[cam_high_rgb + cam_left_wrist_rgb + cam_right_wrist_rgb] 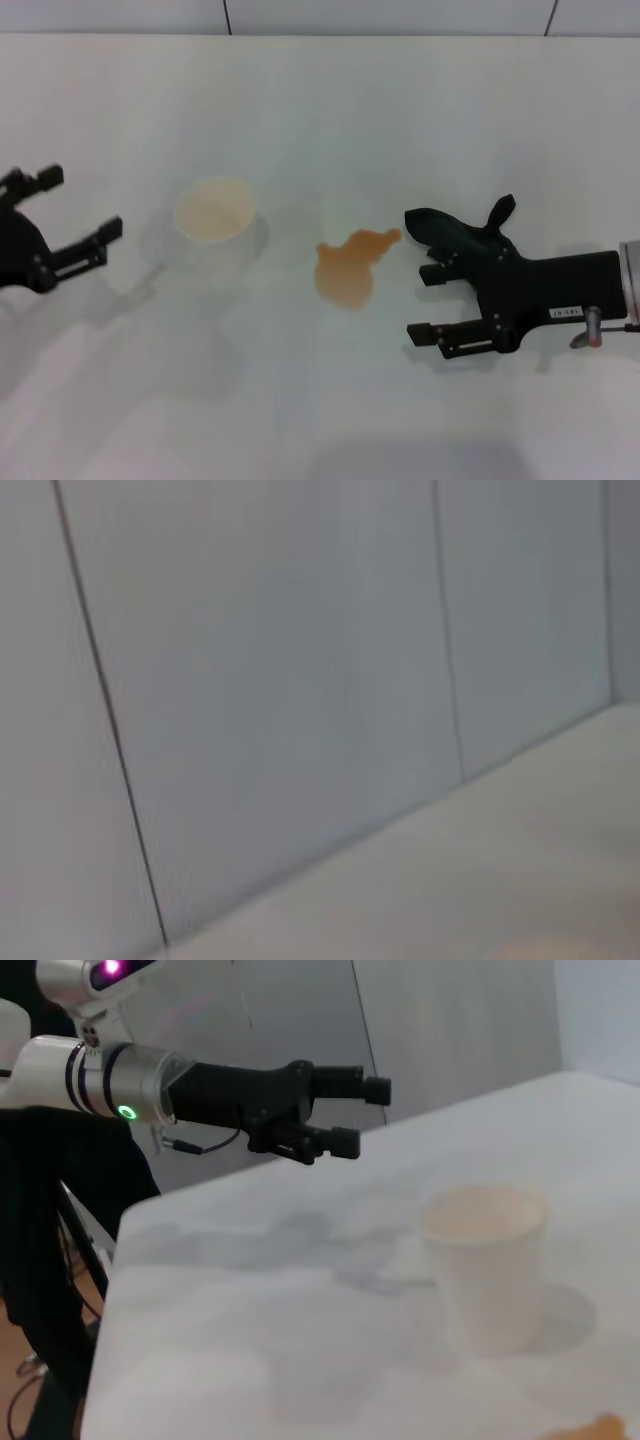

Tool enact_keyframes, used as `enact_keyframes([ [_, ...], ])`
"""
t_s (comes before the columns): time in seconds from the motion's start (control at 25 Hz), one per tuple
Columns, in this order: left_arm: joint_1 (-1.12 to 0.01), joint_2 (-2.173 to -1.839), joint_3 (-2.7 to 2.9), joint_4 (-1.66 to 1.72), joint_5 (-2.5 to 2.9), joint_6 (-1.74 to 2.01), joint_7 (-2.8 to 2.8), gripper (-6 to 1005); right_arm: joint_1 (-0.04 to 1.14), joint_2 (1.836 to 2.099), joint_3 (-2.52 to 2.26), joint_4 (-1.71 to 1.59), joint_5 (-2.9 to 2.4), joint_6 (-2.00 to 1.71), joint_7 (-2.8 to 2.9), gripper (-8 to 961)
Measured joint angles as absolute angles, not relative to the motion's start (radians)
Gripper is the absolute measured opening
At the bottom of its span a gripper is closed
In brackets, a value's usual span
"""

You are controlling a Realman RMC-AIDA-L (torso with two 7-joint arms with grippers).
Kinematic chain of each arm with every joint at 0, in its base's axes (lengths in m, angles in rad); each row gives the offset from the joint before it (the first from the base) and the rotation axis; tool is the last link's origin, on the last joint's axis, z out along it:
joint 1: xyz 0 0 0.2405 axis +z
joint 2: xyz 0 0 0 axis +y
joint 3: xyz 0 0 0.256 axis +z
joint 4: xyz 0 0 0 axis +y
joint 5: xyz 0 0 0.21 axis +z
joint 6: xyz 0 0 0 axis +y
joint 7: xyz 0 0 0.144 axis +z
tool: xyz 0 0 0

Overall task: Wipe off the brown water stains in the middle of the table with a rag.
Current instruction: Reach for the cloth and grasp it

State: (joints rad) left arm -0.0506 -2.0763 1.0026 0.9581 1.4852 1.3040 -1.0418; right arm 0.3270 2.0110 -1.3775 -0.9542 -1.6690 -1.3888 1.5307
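The brown water stains [350, 266] form a lobed orange-brown blotch in the middle of the white table [330, 110]; one edge of them also shows in the right wrist view [592, 1428]. The black rag [455, 229] lies crumpled just right of the blotch, against the far side of my right gripper [420, 303]. That gripper is low over the table, open, with nothing between its fingers. My left gripper [88, 203] hovers open at the table's left side, and the right wrist view shows it too [365, 1115].
A white paper cup [214, 218] with a tan inside stands upright left of the stain, also visible in the right wrist view [490, 1260]. A panelled wall [300, 680] runs behind the table. The table's left edge drops off beneath the left arm.
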Motion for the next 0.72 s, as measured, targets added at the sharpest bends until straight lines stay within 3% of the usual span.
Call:
enact_keyframes([
  [0.16,-0.084,-2.068,0.891,0.996,1.487,1.443,-1.064,889,0.329,2.01,-1.375,-0.966,-1.626,-1.413,1.533,763],
  [0.44,-0.176,-2.007,0.767,0.992,1.573,1.627,-1.177,890,0.327,2.01,-1.367,-1.029,-1.602,-1.434,1.596,763],
  [0.72,-0.227,-1.994,0.764,0.998,1.733,1.677,-1.207,890,0.327,2.009,-1.367,-1.049,-1.605,-1.434,1.634,763],
])
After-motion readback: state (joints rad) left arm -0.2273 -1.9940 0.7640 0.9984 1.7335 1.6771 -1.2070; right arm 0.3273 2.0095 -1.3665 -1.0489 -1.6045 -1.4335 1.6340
